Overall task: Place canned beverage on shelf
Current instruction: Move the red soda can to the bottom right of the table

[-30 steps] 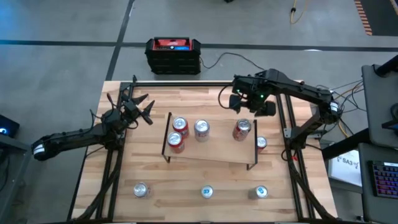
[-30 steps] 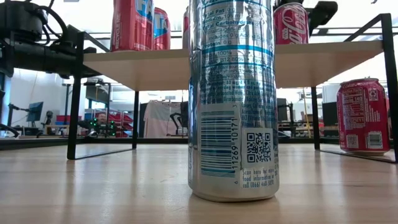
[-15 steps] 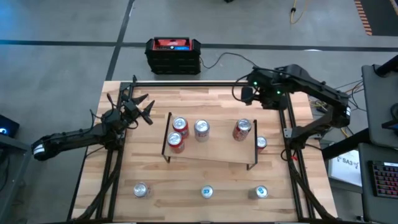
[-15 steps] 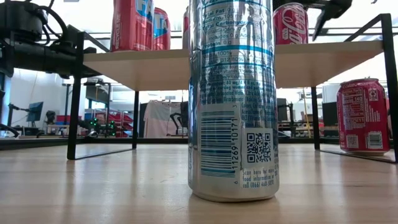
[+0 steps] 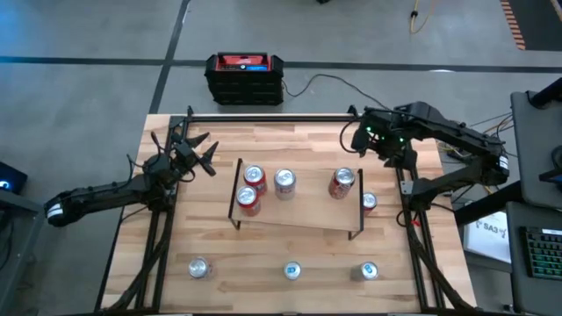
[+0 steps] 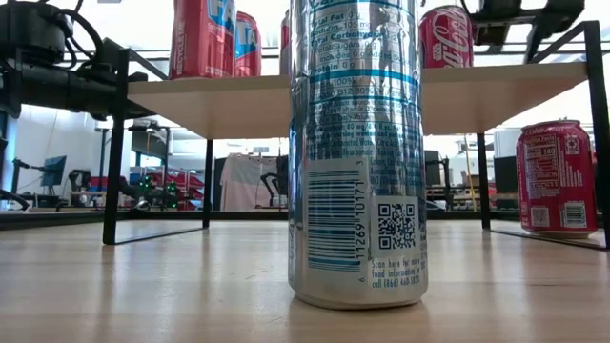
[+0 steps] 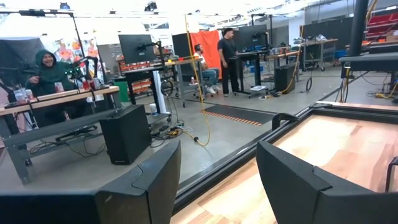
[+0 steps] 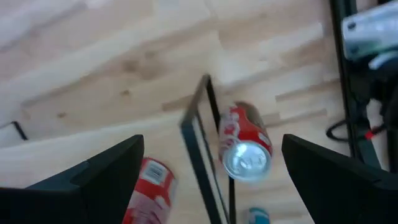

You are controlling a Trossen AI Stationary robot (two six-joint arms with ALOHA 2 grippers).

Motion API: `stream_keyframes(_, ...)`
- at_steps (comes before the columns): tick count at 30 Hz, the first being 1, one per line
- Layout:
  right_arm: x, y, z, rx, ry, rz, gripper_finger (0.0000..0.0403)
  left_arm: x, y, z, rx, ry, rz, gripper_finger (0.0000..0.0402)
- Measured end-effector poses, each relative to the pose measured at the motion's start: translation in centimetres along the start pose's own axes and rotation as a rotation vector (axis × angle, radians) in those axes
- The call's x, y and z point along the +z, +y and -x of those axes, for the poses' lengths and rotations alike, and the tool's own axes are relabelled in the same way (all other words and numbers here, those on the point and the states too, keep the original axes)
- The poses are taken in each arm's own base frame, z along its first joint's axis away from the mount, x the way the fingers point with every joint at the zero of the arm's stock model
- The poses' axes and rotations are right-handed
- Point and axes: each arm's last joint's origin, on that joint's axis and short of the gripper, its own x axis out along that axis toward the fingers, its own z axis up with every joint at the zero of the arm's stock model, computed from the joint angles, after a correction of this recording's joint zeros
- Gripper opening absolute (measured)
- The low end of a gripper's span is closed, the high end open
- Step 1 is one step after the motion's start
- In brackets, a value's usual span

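Right claw (image 5: 358,139) hangs empty with fingers spread wide, above the counter's (image 5: 263,145) far right corner. Left claw (image 5: 200,154) waits half-spread at the left. Four cans stand on the shelf (image 5: 299,209), one red Coca-Cola can (image 6: 445,36) among them.

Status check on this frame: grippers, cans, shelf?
Right gripper open, empty, beyond the shelf. Left gripper open, idle at table's left. Four cans on shelf; red can beside it, three silver cans in front. Nothing blocking.

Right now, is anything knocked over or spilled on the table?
No, nothing stands out. Four cans stand upright on the shelf, one red can stands beside it on the table, and three silver cans stand in a row along the near edge. No spill shows.
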Motion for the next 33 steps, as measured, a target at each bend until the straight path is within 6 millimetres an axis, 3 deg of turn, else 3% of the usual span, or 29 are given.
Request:
stream_keyframes(5, -0.2, -0.5, -1.6, -0.064, 0.117, -0.021, 0.0368, 0.0, 0.0, 0.0, 0.000, 0.000, 0.000, 0.0195)
stream_keyframes(24, 0.0, -3.1, -5.1, -0.200, 0.111, -0.097, 0.0368, 0.0, 0.0, 0.0, 0.000, 0.000, 0.000, 0.0195)
stream_keyframes(33, 0.0, -3.4, -5.1, -0.180, 0.095, -0.152, 0.0368, 0.0, 0.0, 0.0, 0.000, 0.000, 0.000, 0.0195)
